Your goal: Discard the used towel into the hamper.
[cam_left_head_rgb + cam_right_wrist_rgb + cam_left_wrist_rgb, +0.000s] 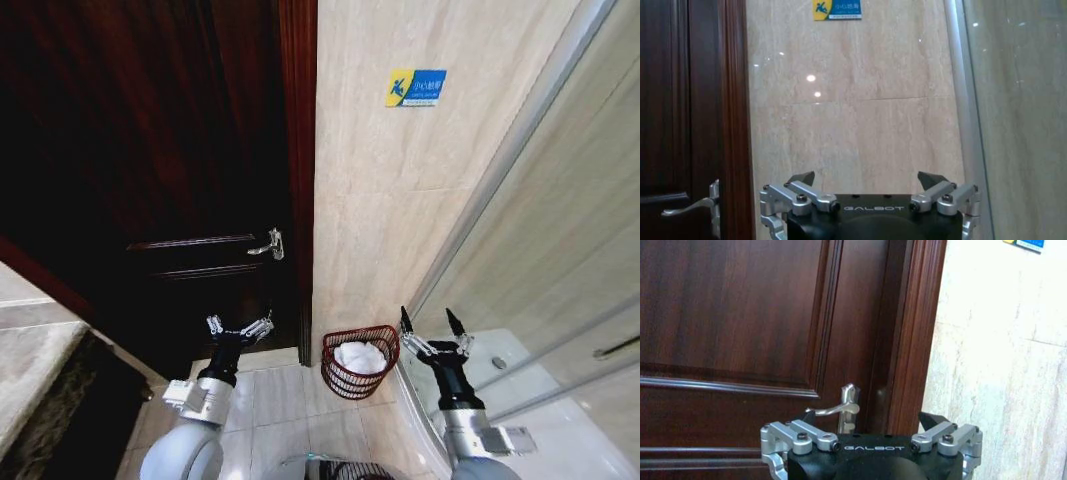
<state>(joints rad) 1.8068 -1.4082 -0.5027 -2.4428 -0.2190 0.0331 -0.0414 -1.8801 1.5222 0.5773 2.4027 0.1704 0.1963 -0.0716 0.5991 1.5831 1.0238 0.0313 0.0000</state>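
The towel (360,357) lies inside the hamper (360,376), on the floor between the 2 grippers. Left gripper (240,328) and right gripper (433,323) both hold their jaws wide and empty. The discard looks done; next calls only for retreat.

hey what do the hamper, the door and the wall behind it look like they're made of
Hamper: reddish-brown woven wicker or wire, see-through ribbed sides.
Door: dark, glossy wood, grain and raised panel moulding showing.
Wall: polished beige stone or tile, veined, with grout lines and light reflections.

right gripper (867,180) spread, tiled wall (860,130), door handle (690,206)
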